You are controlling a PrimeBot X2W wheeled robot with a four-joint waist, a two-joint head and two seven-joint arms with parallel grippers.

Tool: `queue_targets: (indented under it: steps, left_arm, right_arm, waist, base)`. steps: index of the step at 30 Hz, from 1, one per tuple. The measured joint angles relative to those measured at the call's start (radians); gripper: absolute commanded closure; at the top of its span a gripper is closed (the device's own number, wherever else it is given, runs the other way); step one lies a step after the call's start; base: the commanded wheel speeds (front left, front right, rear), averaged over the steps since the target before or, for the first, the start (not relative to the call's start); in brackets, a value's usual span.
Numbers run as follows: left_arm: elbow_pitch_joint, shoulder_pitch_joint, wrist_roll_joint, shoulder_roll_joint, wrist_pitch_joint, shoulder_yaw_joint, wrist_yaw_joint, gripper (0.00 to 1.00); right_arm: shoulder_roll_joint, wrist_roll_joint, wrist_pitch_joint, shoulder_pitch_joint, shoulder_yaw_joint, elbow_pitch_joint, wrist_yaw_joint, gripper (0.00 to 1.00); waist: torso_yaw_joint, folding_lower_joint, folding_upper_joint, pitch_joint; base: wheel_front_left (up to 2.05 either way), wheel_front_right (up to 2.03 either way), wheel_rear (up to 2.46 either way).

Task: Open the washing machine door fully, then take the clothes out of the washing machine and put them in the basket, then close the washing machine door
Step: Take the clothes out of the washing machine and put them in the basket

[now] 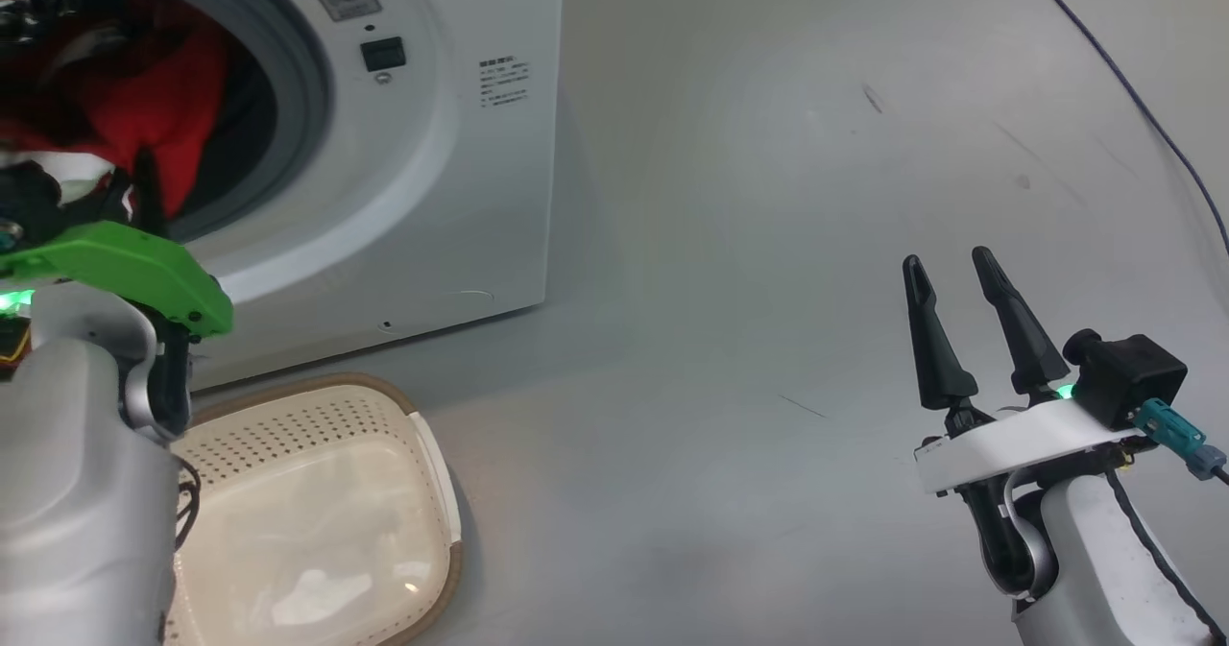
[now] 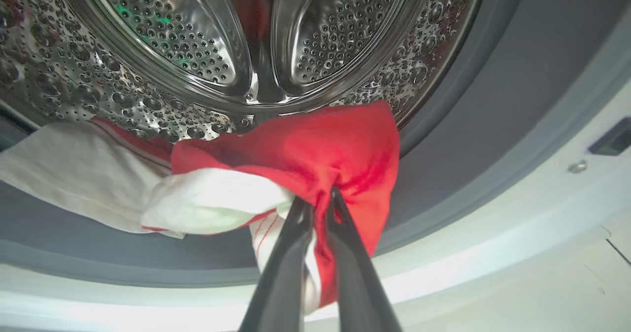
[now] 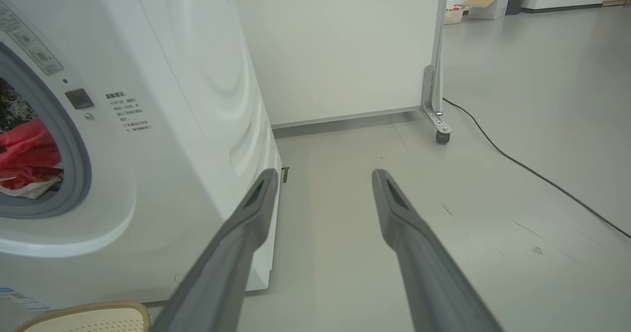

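Two dark fingers of the right gripper (image 1: 949,260) are held spread wide, with nothing between them, above the floor (image 1: 768,243) and well to the right of the machine (image 1: 461,195). At the lower left of the head view, the basket (image 1: 437,464) is set on the floor just in front of the machine, below its round opening, and is partly hidden by the left forearm.

Above the basket, the left gripper (image 2: 321,199) is reached into the mouth of the machine. Its jaws are closed almost to touching on the clothes (image 2: 320,144), and a fold of red fabric with a strip of white is pinched between them. The gripped bundle is draped over the lower part of the grey seal (image 2: 468,125). In the left wrist view, red cloth is seen above and to the right of the fingers, a white piece bulges to their left, and a flatter white garment with thin red stripes is spread further left. Behind the bundle the perforated steel drum (image 2: 197,51) is seen, with red reflected in its back wall.

Beyond the machine, a dark cable (image 3: 517,162) is trailed across the floor. A white partition (image 3: 335,51) on a castor is stood behind the machine. Cardboard boxes (image 3: 488,4) are seen by the far wall.
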Motion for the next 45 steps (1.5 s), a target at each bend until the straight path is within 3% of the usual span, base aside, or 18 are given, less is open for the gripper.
queue_targets:
  steps: [8, 23, 39, 45]
  left_arm:
    - [-0.029, 0.094, 0.003, -0.032, -0.086, -0.053, -0.026, 1.00]
    - [-0.157, 0.208, 0.021, -0.040, -0.208, -0.089, -0.042, 1.00]
    - [-0.404, 0.248, 0.062, -0.034, -0.227, -0.096, -0.042, 1.00]
    - [-0.434, 0.323, 0.063, -0.031, -0.227, -0.102, -0.042, 1.00]
  right_arm:
    - [-0.010, -0.001, 0.000, 0.029, -0.005, 0.006, 0.000, 0.00]
    - [-0.020, -0.001, 0.000, 0.083, -0.012, 0.008, 0.001, 0.00]
    - [-0.026, -0.001, 0.000, 0.104, -0.001, 0.005, 0.001, 0.00]
    - [-0.026, -0.001, 0.000, 0.104, 0.010, 0.006, 0.001, 0.00]
  waist:
    - [0.090, 0.0000, 0.0000, -0.062]
    - [0.227, -0.0001, 0.0000, -0.171]
    - [0.301, 0.0000, 0.0000, -0.221]
    - [0.305, -0.0001, 0.0000, -0.227]
  base:
    - [0.00, 0.00, 0.00]
    - [0.00, 0.00, 0.00]
    - [0.00, 0.00, 0.00]
    - [0.00, 0.00, 0.00]
